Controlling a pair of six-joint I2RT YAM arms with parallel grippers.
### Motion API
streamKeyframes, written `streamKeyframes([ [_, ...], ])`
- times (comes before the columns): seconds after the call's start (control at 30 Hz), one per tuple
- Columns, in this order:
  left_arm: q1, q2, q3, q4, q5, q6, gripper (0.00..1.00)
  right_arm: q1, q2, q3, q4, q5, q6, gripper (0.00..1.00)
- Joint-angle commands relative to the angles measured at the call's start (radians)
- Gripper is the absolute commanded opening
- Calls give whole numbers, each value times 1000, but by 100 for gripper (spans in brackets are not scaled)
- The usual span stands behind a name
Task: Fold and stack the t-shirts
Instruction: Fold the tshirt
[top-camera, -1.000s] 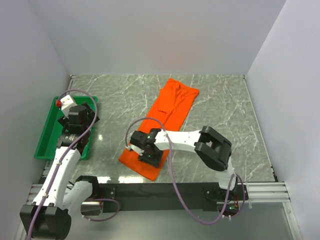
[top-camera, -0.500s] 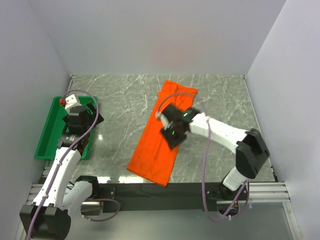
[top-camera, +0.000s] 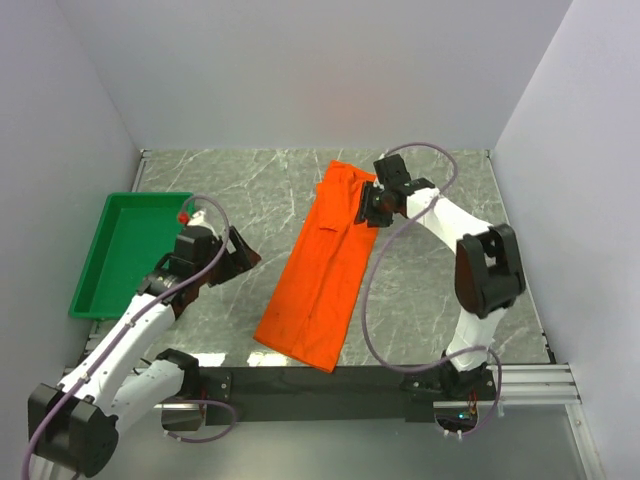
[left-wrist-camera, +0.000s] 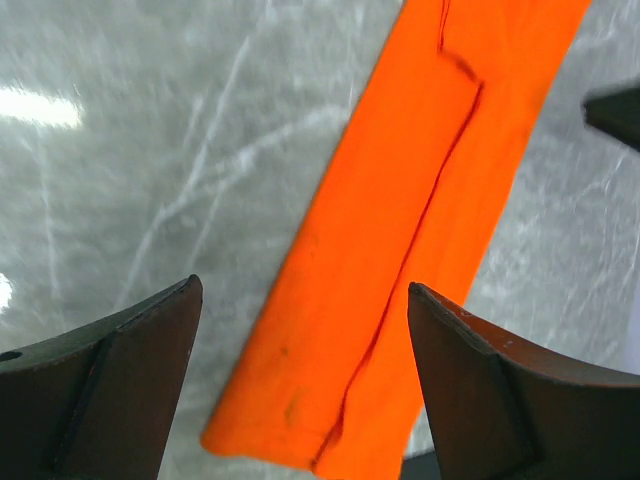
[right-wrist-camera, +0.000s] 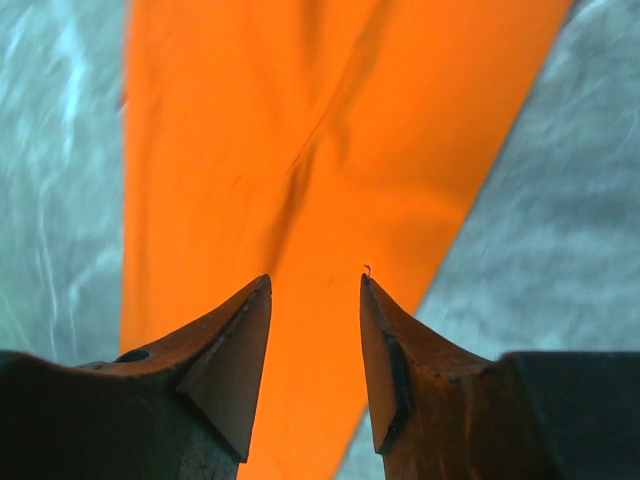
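Orange cloth is showing through the gap between the jaws of your right gripper (right-wrist-camera: 314, 285). They are standing part-way apart and gripping nothing, with the t-shirt (right-wrist-camera: 300, 130) lying just under and ahead of the tips. Your left gripper (left-wrist-camera: 303, 286) is hanging spread wide and is empty too. The shirt's long edge is running diagonally between and beyond its jaws, with the marble table (left-wrist-camera: 120, 150) showing off to one side of them.

Two things are changing. A second ago your right gripper was down at the near end of the shirt. It is now sitting over the far end, having run the whole length of the cloth, and the shirt is lying behind it as a straighter, longer strip. Meanwhile your left gripper, which was parked over the green tray (top-camera: 95, 290), is swinging out of it. It is now pointing at the shirt's near half, just beside the cloth but not touching it.

For the task, I'm reading that as the lengthwise fold being done and smoothed. One flap is lying over the other, its edge showing as a dark crease down the strip. You're likely setting up the crosswise fold, with one gripper at each end. Nothing is being held yet, so folding it into a small rectangle and stacking it are still ahead of you.
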Motion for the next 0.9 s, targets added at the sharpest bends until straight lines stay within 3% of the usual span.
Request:
streamKeyframes([
  [0.0, -21, -6, -11, -3, 45, -77, 89, -33, 103, 98, 102, -33, 99, 48],
  [0.33, -22, 71, -15, 22, -2, -82, 88, -59, 343, 278, 87, -78, 84, 49],
  [0.57, -22, 97, -32, 45, -19, -97, 87, -60, 513, 471, -42, -118, 69, 48],
  [0.87, -22, 154, -49, 74, -16, -115, 88, -56, 749, 885, -127, -293, 53, 49],
])
